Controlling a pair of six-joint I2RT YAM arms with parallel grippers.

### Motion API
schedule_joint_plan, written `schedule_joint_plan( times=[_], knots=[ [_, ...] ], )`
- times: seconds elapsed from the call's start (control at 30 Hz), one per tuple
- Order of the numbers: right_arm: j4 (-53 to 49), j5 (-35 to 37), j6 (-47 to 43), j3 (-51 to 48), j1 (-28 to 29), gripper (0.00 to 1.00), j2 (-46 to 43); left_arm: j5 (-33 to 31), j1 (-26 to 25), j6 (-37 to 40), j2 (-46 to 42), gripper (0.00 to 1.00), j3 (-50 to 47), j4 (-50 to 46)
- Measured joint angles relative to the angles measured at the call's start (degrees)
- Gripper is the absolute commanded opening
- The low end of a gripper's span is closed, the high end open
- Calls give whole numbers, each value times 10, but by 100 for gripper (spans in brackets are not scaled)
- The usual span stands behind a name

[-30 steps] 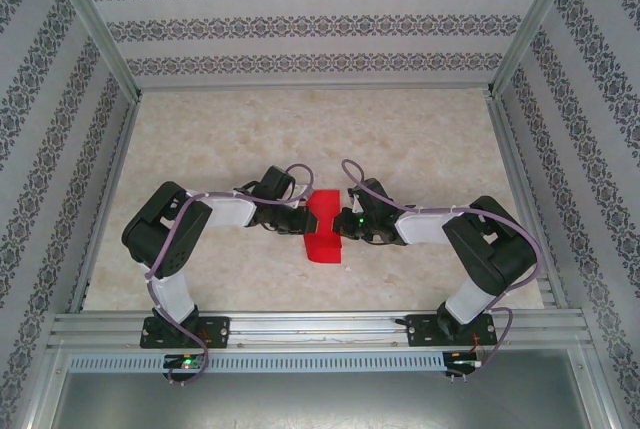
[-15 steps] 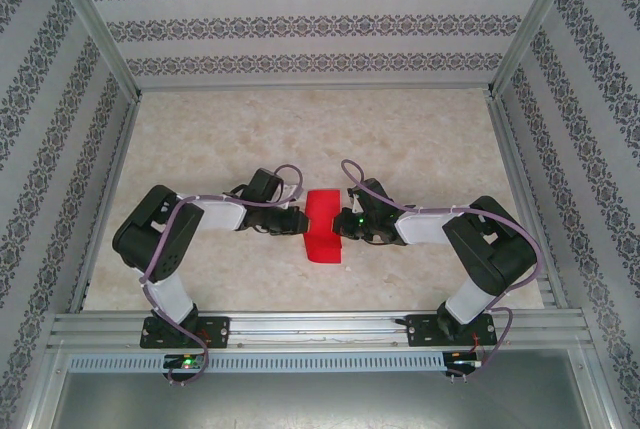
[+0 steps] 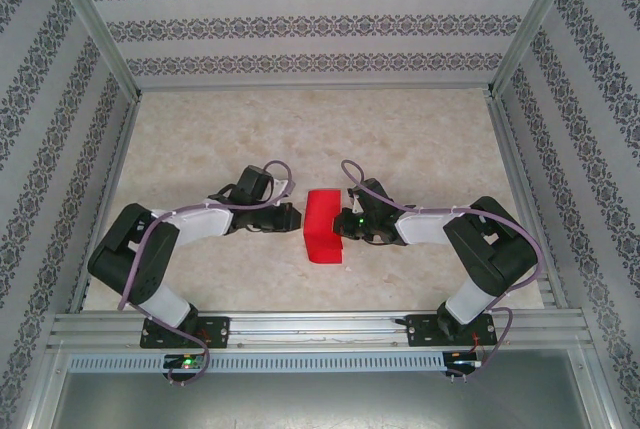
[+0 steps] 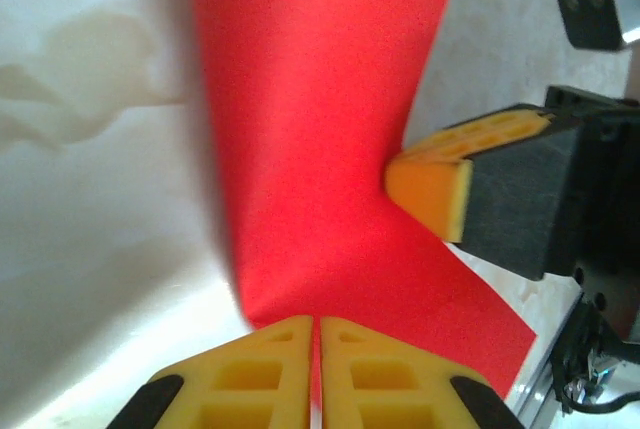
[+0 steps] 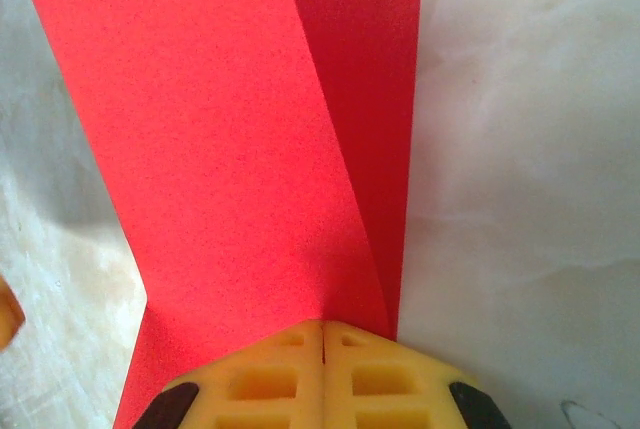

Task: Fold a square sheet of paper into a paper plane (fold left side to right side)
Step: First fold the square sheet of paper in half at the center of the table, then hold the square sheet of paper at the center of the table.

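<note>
The square sheet of paper (image 3: 322, 227) lies folded into a red upright rectangle mid-table between both grippers. My left gripper (image 3: 297, 217) is just clear of its left edge. In the left wrist view the sheet (image 4: 320, 129) lies beyond the yellow fingers (image 4: 318, 324), which are nearly shut and empty. My right gripper (image 3: 343, 222) meets the right edge. Its fingers (image 5: 323, 327) are shut, tips against the sheet (image 5: 220, 129) where a darker folded flap (image 5: 370, 99) overlaps. One right fingertip (image 4: 430, 189) touches the sheet's right side.
The marbled tabletop (image 3: 420, 139) spreads beyond the paper, and patterned walls (image 3: 300, 24) enclose the cell on three sides. An aluminium rail (image 3: 320, 327) carrying both arm bases runs along the near edge.
The left arm has drawn back to the left, its elbow swinging outward, uncovering the paper's left part, which now reads as a fuller rectangle. Its jaws closed slightly. The right arm stayed still.
</note>
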Motion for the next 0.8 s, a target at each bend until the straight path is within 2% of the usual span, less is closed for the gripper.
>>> schedule_joint_plan(
  times=[0.43, 0.8],
  knots=[
    [-5, 1, 0, 2, 0, 0, 0, 3, -49, -19, 90, 8, 30, 21],
    [-15, 1, -1, 8, 0, 0, -1, -8, -53, -22, 99, 8, 31, 21]
  ],
)
